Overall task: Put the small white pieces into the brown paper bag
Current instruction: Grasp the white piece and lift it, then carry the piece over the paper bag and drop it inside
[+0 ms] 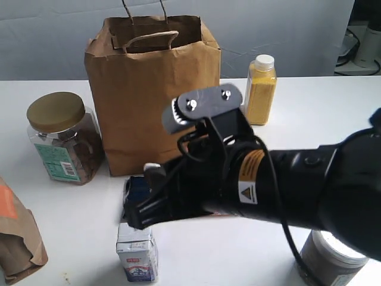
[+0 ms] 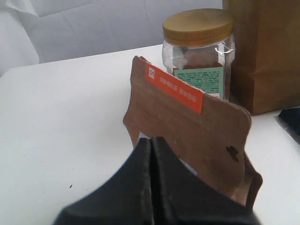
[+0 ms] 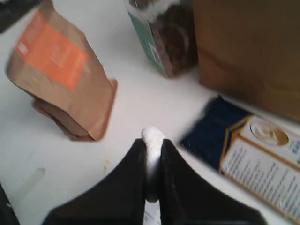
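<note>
My right gripper (image 3: 152, 146) is shut on one small white lumpy piece (image 3: 153, 136), which sticks out past the fingertips above the white table. In the exterior view the right arm reaches across the middle, and its gripper (image 1: 132, 215) hangs low in front of the tall brown paper bag (image 1: 152, 89). The bag stands upright with its top open. No other white pieces show. My left gripper (image 2: 151, 139) is shut with nothing in it, just in front of the small brown bag with the orange patch (image 2: 187, 122).
A gold-lidded jar (image 1: 62, 140) stands left of the paper bag and a yellow bottle (image 1: 261, 89) to its right. A flat dark blue and white packet lies at the bag's foot. A small white-and-blue carton (image 1: 137, 253) stands near the front, a grey tub (image 1: 330, 259) front right.
</note>
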Motion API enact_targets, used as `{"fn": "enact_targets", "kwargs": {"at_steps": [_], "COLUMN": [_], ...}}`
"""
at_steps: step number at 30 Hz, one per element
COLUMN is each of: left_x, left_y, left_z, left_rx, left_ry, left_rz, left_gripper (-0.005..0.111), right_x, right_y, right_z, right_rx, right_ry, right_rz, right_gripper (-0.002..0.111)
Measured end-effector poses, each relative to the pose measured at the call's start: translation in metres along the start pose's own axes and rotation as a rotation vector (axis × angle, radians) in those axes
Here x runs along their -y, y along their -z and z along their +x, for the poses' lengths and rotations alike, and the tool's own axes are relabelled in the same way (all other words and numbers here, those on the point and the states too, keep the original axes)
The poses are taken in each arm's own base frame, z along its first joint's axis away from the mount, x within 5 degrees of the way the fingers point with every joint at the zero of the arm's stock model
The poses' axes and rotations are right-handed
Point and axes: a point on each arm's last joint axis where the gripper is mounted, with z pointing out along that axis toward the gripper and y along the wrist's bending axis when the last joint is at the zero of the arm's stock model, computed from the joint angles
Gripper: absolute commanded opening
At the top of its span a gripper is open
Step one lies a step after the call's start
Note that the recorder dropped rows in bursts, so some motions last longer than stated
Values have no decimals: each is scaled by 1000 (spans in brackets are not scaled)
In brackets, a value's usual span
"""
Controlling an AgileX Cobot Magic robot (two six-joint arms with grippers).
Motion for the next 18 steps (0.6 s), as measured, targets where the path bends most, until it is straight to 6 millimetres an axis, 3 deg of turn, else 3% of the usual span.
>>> {"fn": "enact_targets", "kwargs": {"at_steps": [5,10,14,18], "left_x": [0,0,0,0], "left_y": [0,0,0,0], "left_z": [0,0,0,0], "left_rx": [0,0,0,0], "left_ry": [0,0,0,0], "left_rz": [0,0,0,0], "left_gripper": [0,0,0,0], "right_x": [-12,-17,-14,0], "right_y": [12,28,39,36], "right_z": [-35,-86,-121,-152], "right_rx": [128,293,400,465], "right_ry": [77,133,165,169], "right_rz": [-39,-40,-15,40], "right_gripper": [0,0,0,0]}}
